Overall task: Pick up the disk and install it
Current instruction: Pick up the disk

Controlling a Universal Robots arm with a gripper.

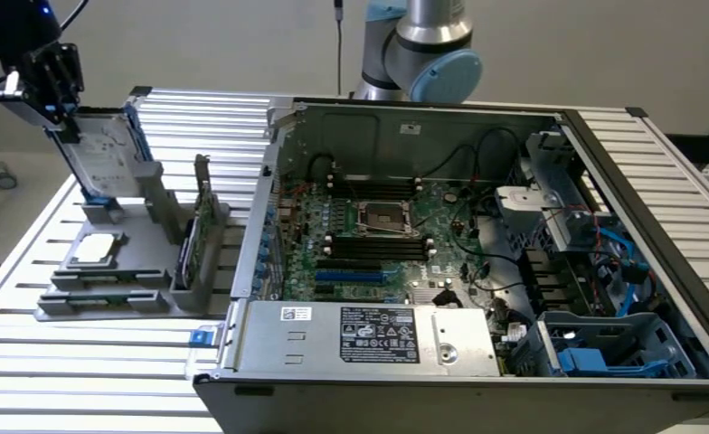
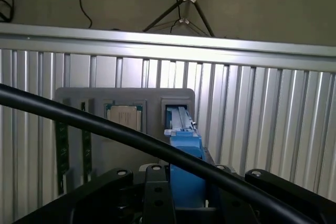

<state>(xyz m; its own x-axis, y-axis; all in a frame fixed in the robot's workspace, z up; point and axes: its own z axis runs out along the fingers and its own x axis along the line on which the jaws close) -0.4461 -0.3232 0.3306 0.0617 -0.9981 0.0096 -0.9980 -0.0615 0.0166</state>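
Disk point(image 1: 108, 149) — stiff, probably dense and shock-sensitive; upright at grey holder's point(image 1: 95, 307) far corner. Gripper point(image 2: 185, 187) clamped on its blue carrier end — likely the safest hold.

- Disk point(image 1: 111, 149): a flat silver-grey metal slab framed in bright blue plastic.
- It sits at 10 o'clock in the exterior view.
- It stands on end, leaning slightly, with its lower end at the holder point(image 1: 149, 271).
- Its top end is clamped in the gripper point(image 1: 65, 113).
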